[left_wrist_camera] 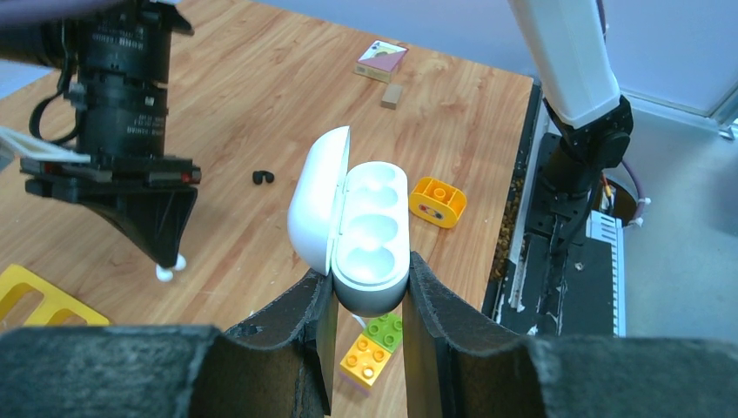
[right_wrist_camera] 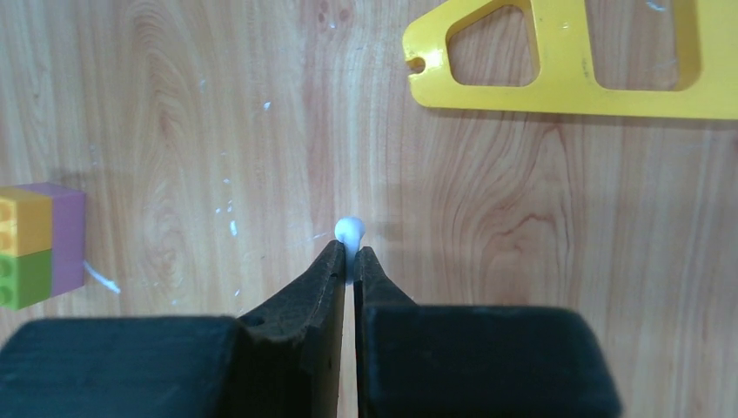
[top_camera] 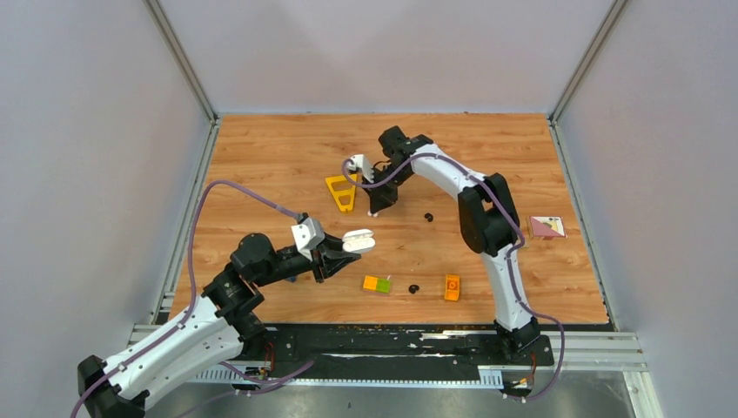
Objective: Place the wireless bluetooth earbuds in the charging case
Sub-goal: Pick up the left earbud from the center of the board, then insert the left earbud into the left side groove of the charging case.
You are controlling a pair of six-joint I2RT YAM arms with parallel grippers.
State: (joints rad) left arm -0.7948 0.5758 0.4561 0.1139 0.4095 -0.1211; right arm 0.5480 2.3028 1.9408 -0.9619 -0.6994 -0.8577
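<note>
The white charging case (top_camera: 358, 240) is held off the table in my left gripper (top_camera: 335, 255), shut on its lower end. Its lid is open and its wells (left_wrist_camera: 370, 222) show empty. My left gripper (left_wrist_camera: 370, 280) clamps it on both sides. My right gripper (top_camera: 376, 207) points down at mid-table, shut on the white earbud (right_wrist_camera: 350, 231), which sticks out past the fingertips (right_wrist_camera: 335, 261). The white earbud (left_wrist_camera: 165, 273) sits at table level. One black earbud (top_camera: 427, 217) lies right of the right gripper and also shows in the left wrist view (left_wrist_camera: 263, 178). Another black earbud (top_camera: 413, 289) lies near the front.
A yellow triangle stencil (top_camera: 341, 192) lies just left of the right gripper. A yellow-green brick (top_camera: 377, 284) and an orange brick (top_camera: 452, 286) lie near the front, either side of the near black earbud. A small card box (top_camera: 546, 226) lies at the right edge.
</note>
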